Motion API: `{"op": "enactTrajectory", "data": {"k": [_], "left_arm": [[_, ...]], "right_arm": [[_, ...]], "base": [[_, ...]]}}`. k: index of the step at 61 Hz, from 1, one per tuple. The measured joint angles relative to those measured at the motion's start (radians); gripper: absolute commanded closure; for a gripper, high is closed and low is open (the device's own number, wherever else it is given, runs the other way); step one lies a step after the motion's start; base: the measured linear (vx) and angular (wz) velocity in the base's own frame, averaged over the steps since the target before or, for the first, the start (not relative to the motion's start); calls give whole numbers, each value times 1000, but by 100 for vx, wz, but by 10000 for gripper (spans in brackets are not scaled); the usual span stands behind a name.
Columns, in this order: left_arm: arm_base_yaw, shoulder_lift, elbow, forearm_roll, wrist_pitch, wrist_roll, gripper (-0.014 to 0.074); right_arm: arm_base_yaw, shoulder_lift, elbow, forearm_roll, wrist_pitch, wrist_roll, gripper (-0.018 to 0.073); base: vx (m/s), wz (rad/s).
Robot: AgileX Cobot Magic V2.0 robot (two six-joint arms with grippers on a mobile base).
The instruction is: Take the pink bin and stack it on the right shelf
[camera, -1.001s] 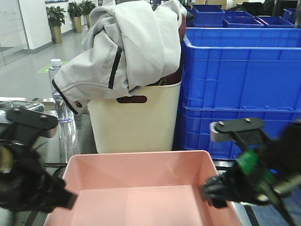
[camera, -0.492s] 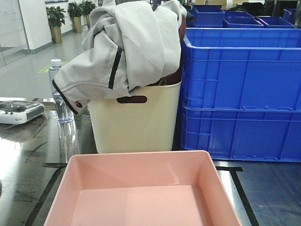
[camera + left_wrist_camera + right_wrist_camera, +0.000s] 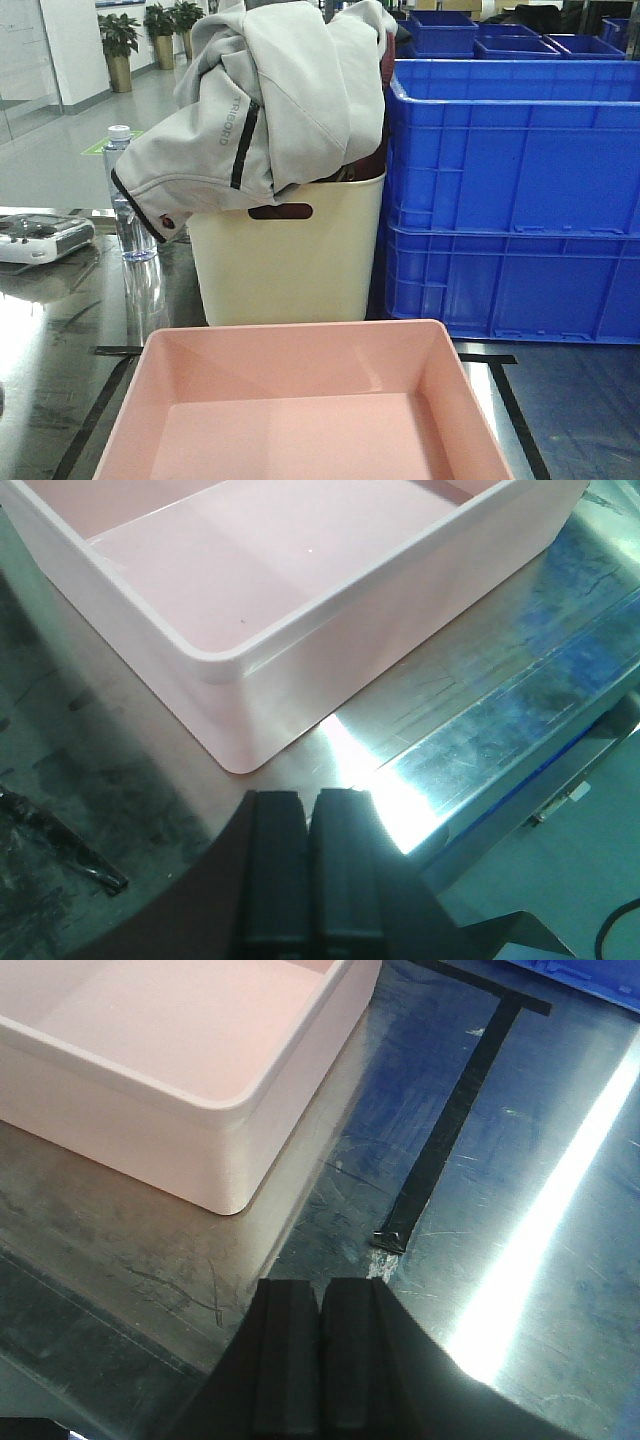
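Pink bin (image 3: 300, 410) sits flat on the steel shelf top (image 3: 560, 1260), inside the black tape lines (image 3: 455, 1120), w/ nothing in it. Cream bin (image 3: 290, 255) w/ a grey jacket (image 3: 270, 100) stands just behind; blue crates (image 3: 510, 190) stacked to its right. Left gripper (image 3: 310, 875) is pressed closed, holding nothing, near a bin corner, not touching. Right gripper (image 3: 320, 1355) likewise clenched on nothing, apart from another corner. A bottle (image 3: 122, 190) and prob. a remote (image 3: 40, 238) lie far left.
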Motion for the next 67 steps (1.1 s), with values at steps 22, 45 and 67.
{"op": "enactTrajectory", "data": {"k": [22, 45, 67], "left_arm": [[140, -202, 121, 94, -154, 39, 603], [408, -413, 509, 170, -636, 35, 599], [513, -442, 525, 171, -692, -66, 599]], "right_arm": [[0, 0, 0, 1, 3, 2, 571], [0, 0, 0, 4, 6, 3, 571], [0, 0, 0, 5, 6, 3, 568]], "base": [[0, 0], [0, 0], [0, 0]]}}
